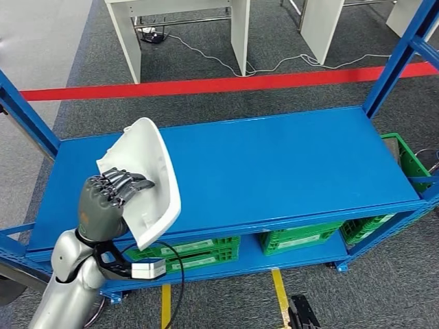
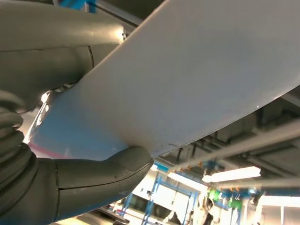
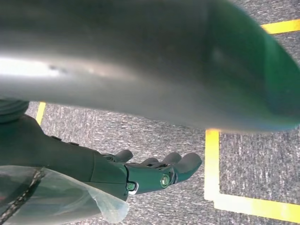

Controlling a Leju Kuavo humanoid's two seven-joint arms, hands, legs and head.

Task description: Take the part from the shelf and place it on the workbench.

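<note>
The part is a white curved plastic shell (image 1: 147,179), tilted up over the left end of the blue shelf top (image 1: 279,157). My left hand (image 1: 106,202) grips it from the near side, dark fingers (image 1: 124,184) wrapped over its inner face. In the left wrist view the shell (image 2: 198,79) spans the picture with my thumb (image 2: 106,171) pressed under its edge. My right hand (image 3: 152,173) hangs over the grey carpet, fingers stretched out and holding nothing.
Green crates (image 1: 197,255) sit on the lower shelf level, and another green crate (image 1: 409,161) stands at the right end. Blue uprights (image 1: 398,58) frame the shelf. A red barrier tape (image 1: 217,86) and white table legs (image 1: 241,34) lie beyond. Yellow tape (image 3: 215,187) marks the floor.
</note>
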